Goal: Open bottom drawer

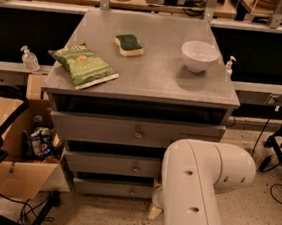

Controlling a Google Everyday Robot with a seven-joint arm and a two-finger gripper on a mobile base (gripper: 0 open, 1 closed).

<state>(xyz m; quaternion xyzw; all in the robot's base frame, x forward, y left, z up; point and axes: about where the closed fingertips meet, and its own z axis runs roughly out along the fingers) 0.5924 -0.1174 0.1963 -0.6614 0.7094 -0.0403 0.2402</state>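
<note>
The bottom drawer (113, 188) sits lowest of the three grey fronts, just above the speckled floor, and is the slimmest and narrowest of them. A dark gap shows between it and the middle drawer (110, 164), whose small knob is plain to see, and the top drawer (129, 131) is above that. The gripper (155, 206) is down at the bottom drawer's right end, mostly hidden behind the bulky white arm (198, 186), with its jaws wide apart. Up on the grey worktop (154, 81) a green snack bag (83, 65) lies at the left edge, a green-and-yellow sponge (129, 44) further back, and a white bowl (200, 55) on the right. An open cardboard box (9, 171) stands on the floor left of the cabinet
</note>
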